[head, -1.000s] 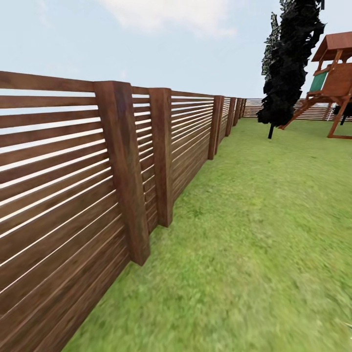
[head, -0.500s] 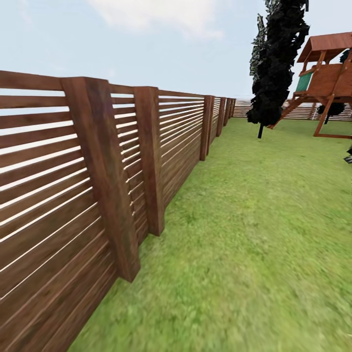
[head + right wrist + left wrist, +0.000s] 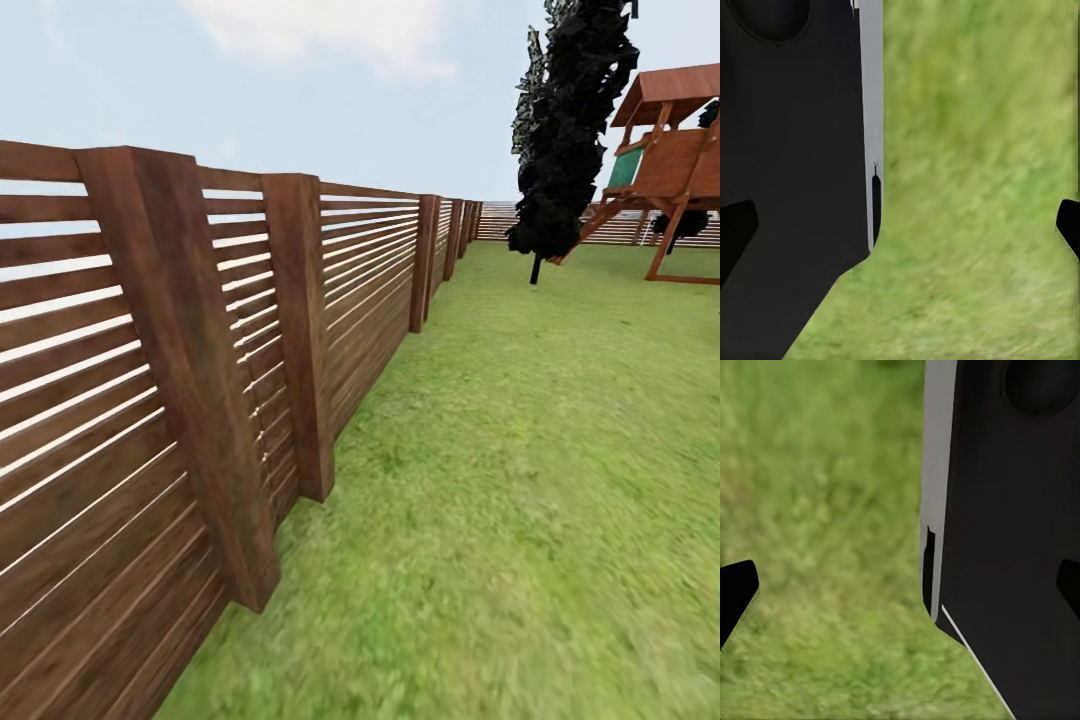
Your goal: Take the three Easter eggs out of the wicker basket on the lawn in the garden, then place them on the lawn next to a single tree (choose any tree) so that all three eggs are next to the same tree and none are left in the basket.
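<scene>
Both tools, left tool (image 3: 900, 592) and right tool (image 3: 900, 225), hang spread and empty over the lawn (image 3: 540, 480) beside the fence (image 3: 200, 360); the small eggs should prove light, smooth, best pinched across the middle.

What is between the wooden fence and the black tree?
Just grass: in the head view, lawn fills the stretch from the fence to the black tree.
</scene>
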{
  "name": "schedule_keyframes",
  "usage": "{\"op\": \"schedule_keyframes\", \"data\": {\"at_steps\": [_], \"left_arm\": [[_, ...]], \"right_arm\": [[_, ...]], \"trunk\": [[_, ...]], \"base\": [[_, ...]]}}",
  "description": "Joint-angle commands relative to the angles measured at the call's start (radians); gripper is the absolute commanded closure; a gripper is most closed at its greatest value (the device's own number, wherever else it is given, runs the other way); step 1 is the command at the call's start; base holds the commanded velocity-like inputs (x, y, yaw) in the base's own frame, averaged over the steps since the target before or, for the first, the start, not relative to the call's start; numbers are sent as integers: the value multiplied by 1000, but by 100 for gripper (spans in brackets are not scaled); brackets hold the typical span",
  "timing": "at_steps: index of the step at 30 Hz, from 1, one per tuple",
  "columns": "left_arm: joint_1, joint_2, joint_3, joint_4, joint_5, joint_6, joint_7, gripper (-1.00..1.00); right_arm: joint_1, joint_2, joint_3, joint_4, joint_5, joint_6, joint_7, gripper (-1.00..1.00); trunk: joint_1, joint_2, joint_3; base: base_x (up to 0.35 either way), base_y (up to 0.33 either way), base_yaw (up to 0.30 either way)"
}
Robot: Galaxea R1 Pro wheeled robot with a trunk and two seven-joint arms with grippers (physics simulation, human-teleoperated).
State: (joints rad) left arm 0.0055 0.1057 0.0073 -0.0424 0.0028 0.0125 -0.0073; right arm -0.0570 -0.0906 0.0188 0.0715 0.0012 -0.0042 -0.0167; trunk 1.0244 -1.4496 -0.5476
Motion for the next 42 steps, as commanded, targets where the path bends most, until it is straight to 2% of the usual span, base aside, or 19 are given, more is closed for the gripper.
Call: {"op": "schedule_keyframes", "data": {"at_steps": [1,25,42], "left_arm": [[1,0,1,-2,0,1,-1,-100],[1,0,1,-2,0,1,0,-100],[1,-1,1,-2,0,1,0,-100]], "right_arm": [[-1,0,2,2,0,0,-2,-100],[-1,0,6,2,4,0,-2,-100],[-1,0,5,2,3,-1,-2,-100]], "trunk": [[1,0,-1],[1,0,-1],[1,0,-7]], "base": [[339,0,0],[339,0,-15],[339,0,-253]]}}
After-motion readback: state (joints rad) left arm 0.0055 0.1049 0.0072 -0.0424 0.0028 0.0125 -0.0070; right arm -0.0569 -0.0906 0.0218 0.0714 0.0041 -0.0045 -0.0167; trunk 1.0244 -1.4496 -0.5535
